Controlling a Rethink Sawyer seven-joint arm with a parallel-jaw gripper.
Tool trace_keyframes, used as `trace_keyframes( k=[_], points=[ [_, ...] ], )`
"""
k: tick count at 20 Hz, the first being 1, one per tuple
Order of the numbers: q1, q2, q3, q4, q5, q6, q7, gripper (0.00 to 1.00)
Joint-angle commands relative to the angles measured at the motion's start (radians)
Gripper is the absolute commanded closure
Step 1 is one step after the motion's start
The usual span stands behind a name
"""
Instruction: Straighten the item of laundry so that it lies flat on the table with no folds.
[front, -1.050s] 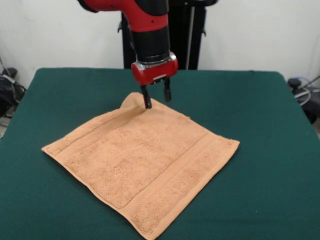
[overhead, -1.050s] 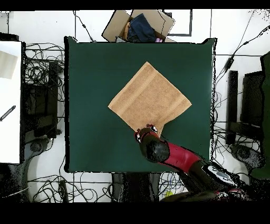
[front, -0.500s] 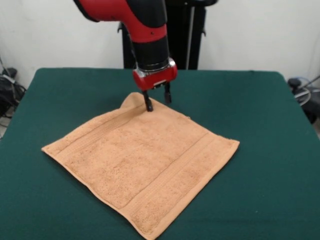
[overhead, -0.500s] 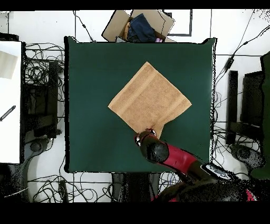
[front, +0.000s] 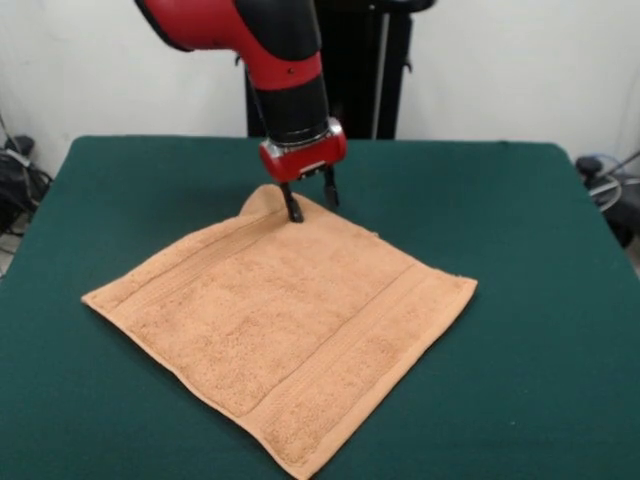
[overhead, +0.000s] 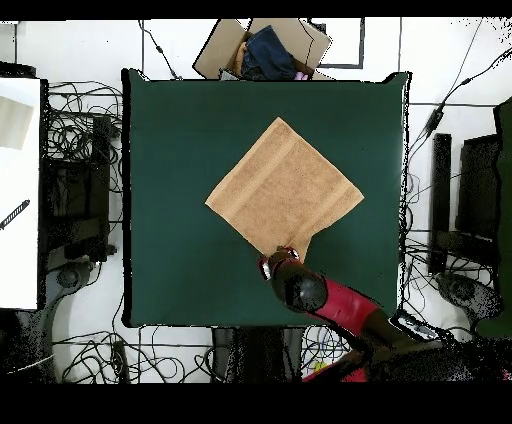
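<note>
I see the towel (front: 285, 325) spread near the middle of the counter (front: 520, 250), almost flat — only its far corner looks bunched. My gripper (front: 310, 200) sits at that corner, jaws apart, tips at the cloth. The terry is probably soft, light and limp, so I would pinch that corner edge and draw it outward.

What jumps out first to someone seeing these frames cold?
The peach-orange hand towel, spread like a diamond in the middle of the dark green table, almost flat. Then the red and black arm's claw, fingers apart, pointing down at the towel's far corner, which is rumpled and slightly raised. In the overhead view, an open cardboard box holding dark cloth sits just beyond the table's top edge.
</note>
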Motion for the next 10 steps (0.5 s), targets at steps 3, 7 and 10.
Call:
trace_keyframes(
  k=[3, 7, 10],
  points=[
    [-0.118, -0.022, 0.026, -0.041, -0.011, 0.165, 0.145, 0.0],
    [-0.192, -0.104, 0.064, 0.005, -0.014, 0.243, 0.123, 0.0],
    [-0.235, -0.133, 0.089, 0.006, -0.016, 0.302, 0.099, 0.0]
  ],
)
